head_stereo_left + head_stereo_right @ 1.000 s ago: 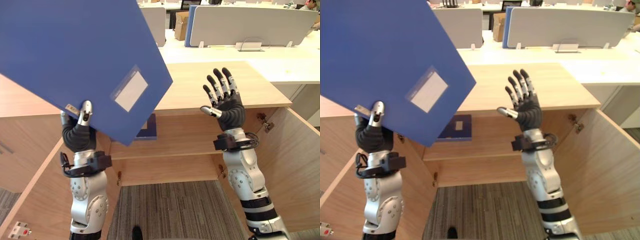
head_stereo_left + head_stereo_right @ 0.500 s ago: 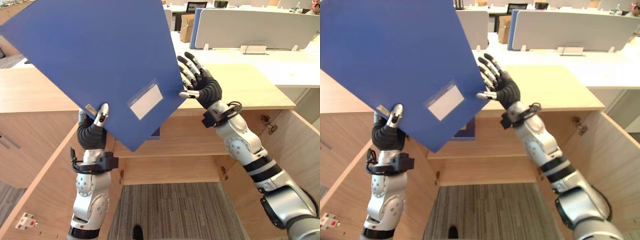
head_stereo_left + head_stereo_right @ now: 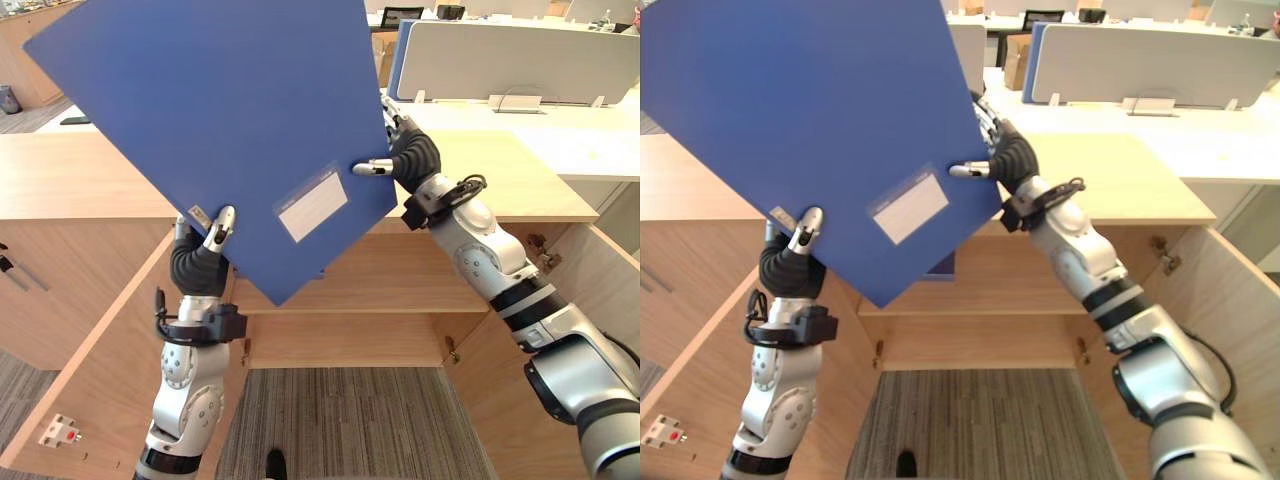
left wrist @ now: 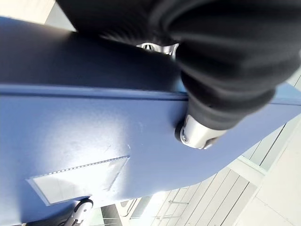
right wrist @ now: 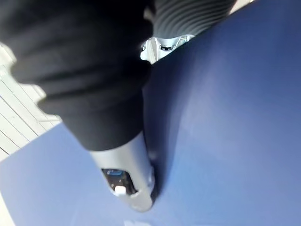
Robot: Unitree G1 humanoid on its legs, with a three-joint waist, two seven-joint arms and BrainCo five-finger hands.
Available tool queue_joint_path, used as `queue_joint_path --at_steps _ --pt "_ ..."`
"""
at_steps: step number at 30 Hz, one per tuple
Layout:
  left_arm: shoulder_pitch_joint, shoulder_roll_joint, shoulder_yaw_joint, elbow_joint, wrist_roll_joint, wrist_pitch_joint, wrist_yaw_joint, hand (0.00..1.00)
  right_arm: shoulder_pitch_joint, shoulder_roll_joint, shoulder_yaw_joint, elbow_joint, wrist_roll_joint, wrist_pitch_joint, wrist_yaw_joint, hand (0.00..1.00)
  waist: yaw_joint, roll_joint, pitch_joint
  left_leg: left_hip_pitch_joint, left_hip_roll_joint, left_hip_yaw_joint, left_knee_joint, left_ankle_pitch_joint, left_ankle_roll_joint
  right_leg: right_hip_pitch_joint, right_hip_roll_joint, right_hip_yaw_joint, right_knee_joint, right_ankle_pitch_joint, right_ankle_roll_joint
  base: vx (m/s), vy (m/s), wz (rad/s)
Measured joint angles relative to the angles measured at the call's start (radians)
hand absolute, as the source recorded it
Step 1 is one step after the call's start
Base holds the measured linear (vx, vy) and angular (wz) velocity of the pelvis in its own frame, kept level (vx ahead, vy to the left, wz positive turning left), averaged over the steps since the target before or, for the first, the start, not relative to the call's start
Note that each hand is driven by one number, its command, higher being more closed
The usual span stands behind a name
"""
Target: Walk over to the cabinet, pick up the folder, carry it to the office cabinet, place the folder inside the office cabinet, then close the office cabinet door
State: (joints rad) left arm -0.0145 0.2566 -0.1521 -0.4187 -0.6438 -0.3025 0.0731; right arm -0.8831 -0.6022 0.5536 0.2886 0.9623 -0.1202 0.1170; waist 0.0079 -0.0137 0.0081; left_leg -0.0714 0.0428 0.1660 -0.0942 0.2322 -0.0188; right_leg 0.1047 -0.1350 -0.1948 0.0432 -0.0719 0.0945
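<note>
Left eye view: the blue folder [image 3: 220,130] hung high, tilted onto one corner, above the open office cabinet [image 3: 520,180]. The left hand [image 3: 200,262] pinched its lower edge, thumb on the front face and fingers behind. The right hand [image 3: 412,158] was closing on the side edge the same way. Both hands sat close to the rim, so the likeliest failure, I judged, was the smooth cover sliding out of a pinch or twisting on the way down. Below the fingers lay the shelf [image 3: 400,290], with the left door [image 3: 95,370] and right door [image 3: 590,280] swung wide, leaving a broad mouth.

Right eye view: a dark flat item [image 3: 943,265] sat on the shelf just behind the folder's low corner. A tilted entry could catch that corner on it or on the cabinet's top lip, so the folder probably needed levelling first.

Left wrist view: the thumb pressed flat on the cover, near the clear label pocket [image 4: 80,181], with little cover under it.

Right wrist view: the thumb lay along the blue face, likewise near the edge, with open air beyond the fingers.
</note>
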Motion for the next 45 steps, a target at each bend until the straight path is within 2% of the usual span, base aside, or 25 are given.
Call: queue_joint_path --at_steps 2,4,7,9,15,16,22,24,25,27,28,30,32,34,35,36,37,38,42,44,45 --pt "0.0 0.011 0.002 0.006 -0.002 -0.002 0.005 1.0 -0.002 -0.007 0.035 0.0 -0.001 0.0 0.005 1.0 0.003 0.0 0.0 0.0 0.0 0.0 0.0 0.0 0.0 0.0 0.0 0.0 0.0 0.0 0.0 0.0 0.0 0.0" --pt "0.0 0.027 0.003 0.02 -0.011 -0.009 0.006 1.0 -0.011 -0.051 0.111 -0.014 0.002 0.001 0.02 1.0 0.007 0.0 0.0 -0.001 0.002 0.0 0.0 0.0 0.0 -0.001 0.002 0.0 -0.001 0.0 0.0 0.0 0.0 0.0" --pt "0.0 0.058 -0.004 0.022 -0.014 -0.017 0.006 1.0 -0.015 -0.132 0.203 -0.053 0.067 0.015 0.041 1.0 0.015 0.0 0.0 -0.004 0.002 -0.002 0.0 0.0 -0.001 -0.003 0.002 -0.001 -0.002 0.0 0.0 0.0 0.0 0.0" --pt "0.001 0.082 -0.004 0.031 -0.027 -0.04 0.003 1.0 -0.015 -0.22 0.275 -0.126 0.12 0.042 0.082 1.0 0.023 -0.001 -0.001 -0.006 0.001 -0.005 0.0 0.0 -0.001 -0.003 0.002 -0.003 -0.003 0.0 0.0 0.0 0.0 0.0" --pt "0.001 0.09 -0.053 0.047 -0.102 -0.069 -0.003 1.0 -0.013 -0.286 0.293 -0.189 0.161 0.048 0.084 1.0 0.026 0.0 -0.008 -0.011 0.001 -0.005 0.001 0.001 -0.002 -0.01 0.001 -0.002 0.001 -0.002 -0.002 0.0 0.0 0.0" --pt "0.001 0.091 -0.063 0.053 -0.12 -0.077 -0.008 0.0 -0.013 -0.294 0.293 -0.198 0.161 0.048 0.084 1.0 0.028 0.0 -0.013 -0.015 0.001 -0.005 0.001 0.001 -0.003 -0.014 0.001 -0.002 0.002 -0.003 -0.003 0.0 0.0 0.0" --pt "0.002 0.138 -0.106 0.103 -0.249 -0.106 -0.109 0.0 -0.002 -0.299 0.287 -0.199 0.157 0.069 0.106 1.0 0.032 0.0 -0.024 -0.015 -0.001 -0.002 0.001 0.001 -0.003 -0.02 -0.003 0.005 0.01 -0.005 -0.002 0.0 0.0 0.0" --pt "0.012 0.229 -0.14 0.174 -0.298 -0.108 -0.186 0.0 -0.001 -0.31 0.283 -0.199 0.127 0.081 0.113 1.0 0.027 0.0 -0.033 -0.015 -0.001 0.001 0.001 0.0 -0.005 -0.023 -0.003 0.007 0.013 -0.006 -0.002 -0.01 0.005 -0.04" --pt "0.014 0.236 -0.144 0.178 -0.299 -0.108 -0.19 0.0 -0.001 -0.312 0.283 -0.199 0.123 0.081 0.115 1.0 0.027 0.0 -0.034 -0.015 -0.001 0.001 0.001 0.0 -0.005 -0.023 -0.003 0.007 0.013 -0.006 -0.002 0.0 0.0 0.0" --pt "0.082 0.403 -0.252 0.267 -0.286 -0.06 -0.325 0.0 -0.035 -0.377 0.305 -0.241 -0.018 0.086 0.166 1.0 0.011 0.0 -0.039 -0.015 0.0 0.007 0.001 -0.005 -0.01 -0.026 -0.005 0.01 0.013 -0.007 -0.002 0.0 0.004 -0.06" --pt "0.097 0.434 -0.281 0.29 -0.267 -0.039 -0.361 0.0 -0.046 -0.396 0.31 -0.265 -0.063 0.088 0.181 1.0 0.007 -0.001 -0.039 -0.015 0.0 0.009 0.001 -0.005 -0.01 -0.028 -0.004 0.012 0.013 -0.007 -0.002 0.01 0.005 -0.13" --pt "0.142 0.495 -0.394 0.375 -0.116 0.046 -0.482 0.0 -0.074 -0.446 0.337 -0.403 -0.253 0.089 0.248 1.0 -0.006 -0.004 -0.043 -0.015 0.004 0.021 0.0 -0.009 -0.013 -0.034 -0.004 0.024 0.01 -0.007 -0.001 0.02 0.004 -0.17" --pt "0.163 0.462 -0.44 0.468 0.004 0.082 -0.534 0.0 -0.068 -0.444 0.336 -0.504 -0.371 0.074 0.283 1.0 -0.013 -0.009 -0.045 -0.015 0.01 0.038 0.0 -0.012 -0.015 -0.044 -0.002 0.036 0.011 -0.004 0.001 0.01 -0.004 -0.23" --pt "0.166 0.385 -0.435 0.627 0.101 0.105 -0.535 0.0 -0.019 -0.423 0.291 -0.585 -0.404 0.03 0.301 1.0 -0.018 -0.017 -0.051 -0.015 0.015 0.042 0.0 -0.011 -0.013 -0.047 0.003 0.041 0.012 -0.004 0.001 0.01 -0.01 -0.13" --pt "0.168 0.318 -0.391 0.765 0.169 0.112 -0.515 0.0 0.044 -0.406 0.238 -0.659 -0.434 -0.018 0.308 1.0 -0.016 -0.023 -0.056 -0.016 0.019 0.042 0.0 -0.012 -0.015 -0.047 0.007 0.041 0.012 -0.005 0.0 0.0 0.0 0.0" --pt "0.165 0.282 -0.368 0.837 0.199 0.114 -0.498 0.0 0.073 -0.396 0.211 -0.694 -0.455 -0.04 0.307 1.0 -0.015 -0.026 -0.059 -0.017 0.021 0.042 0.0 -0.014 -0.017 -0.047 0.009 0.041 0.01 -0.005 0.0 0.02 -0.032 -0.01" --pt "0.162 0.216 -0.313 0.978 0.24 0.12 -0.472 0.0 0.125 -0.384 0.165 -0.748 -0.494 -0.074 0.306 1.0 -0.012 -0.032 -0.063 -0.017 0.027 0.042 0.0 -0.016 -0.02 -0.047 0.011 0.041 0.009 -0.006 -0.002 0.02 -0.028 -0.03" --pt "0.168 0.144 -0.23 1.133 0.313 0.126 -0.434 0.0 0.202 -0.361 0.113 -0.762 -0.576 -0.106 0.278 1.0 -0.009 -0.042 -0.073 -0.017 0.03 0.045 0.0 -0.016 -0.019 -0.047 0.012 0.044 0.009 -0.007 -0.005 0.02 -0.022 -0.04" --pt "0.221 0.035 -0.031 1.353 0.418 0.141 -0.349 0.0 0.327 -0.355 0.104 -0.72 -0.765 -0.127 0.275 1.0 -0.002 -0.051 -0.079 -0.012 0.036 0.055 0.0 -0.016 -0.02 -0.051 0.018 0.065 0.013 -0.006 -0.008 0.0 0.0 -0.1" --pt "0.256 0.012 0.081 1.44 0.456 0.151 -0.316 0.0 0.379 -0.357 0.142 -0.662 -0.845 -0.126 0.294 1.0 0.011 -0.052 -0.028 0.002 0.05 0.079 0.015 -0.018 -0.019 -0.069 0.022 0.093 0.058 -0.014 -0.015 -0.05 -0.009 -0.32" --pt "0.257 0.012 0.102 1.454 0.463 0.156 -0.31 0.0 0.379 -0.358 0.153 -0.647 -0.861 -0.126 0.3 1.0 0.014 -0.053 -0.003 -0.009 0.055 0.087 0.039 -0.026 -0.018 -0.087 0.023 0.098 0.083 -0.021 -0.017 -0.14 -0.034 -0.34"
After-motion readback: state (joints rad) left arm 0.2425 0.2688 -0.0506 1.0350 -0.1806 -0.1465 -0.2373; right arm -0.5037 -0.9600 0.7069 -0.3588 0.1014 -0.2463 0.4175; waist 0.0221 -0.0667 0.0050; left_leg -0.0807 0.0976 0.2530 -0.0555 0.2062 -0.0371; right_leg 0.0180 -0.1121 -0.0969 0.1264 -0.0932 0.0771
